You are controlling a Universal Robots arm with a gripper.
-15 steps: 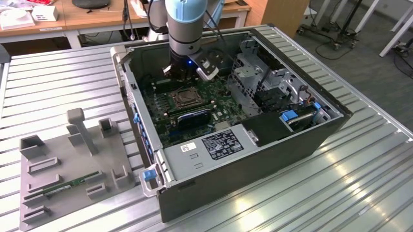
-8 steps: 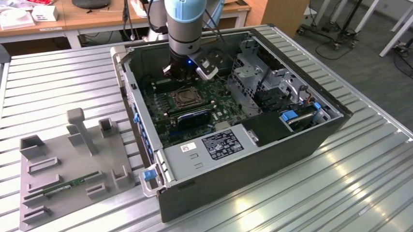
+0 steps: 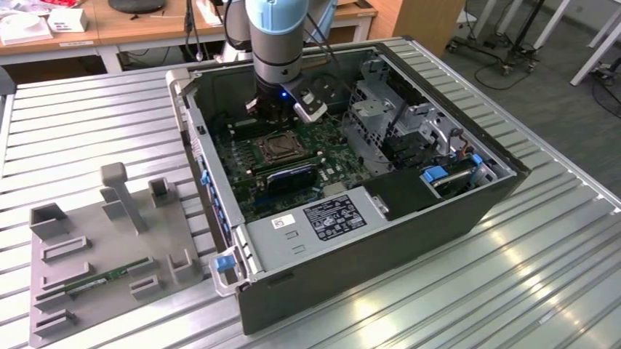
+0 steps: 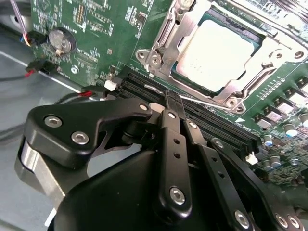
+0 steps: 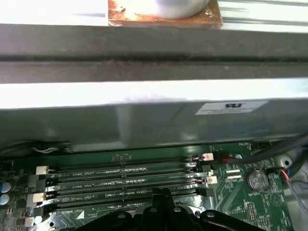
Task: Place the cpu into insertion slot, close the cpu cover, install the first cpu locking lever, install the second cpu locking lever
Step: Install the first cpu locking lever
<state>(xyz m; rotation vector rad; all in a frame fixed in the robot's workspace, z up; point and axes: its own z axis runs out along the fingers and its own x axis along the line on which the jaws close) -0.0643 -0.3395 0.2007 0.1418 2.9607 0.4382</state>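
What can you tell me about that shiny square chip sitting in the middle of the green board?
The cpu is a flat square chip with a pale, silvery metal top. In the second wrist view it lies level in the insertion slot, with the thin metal cpu cover framing its edges and the centre showing through the cut-out. The gripper is beside it, over the long black memory slots, not touching it. In the exterior view it sits mid-board inside the open computer case.

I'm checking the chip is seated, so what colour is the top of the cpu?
The cpu top is a pale silvery metal, showing best in the second wrist view.
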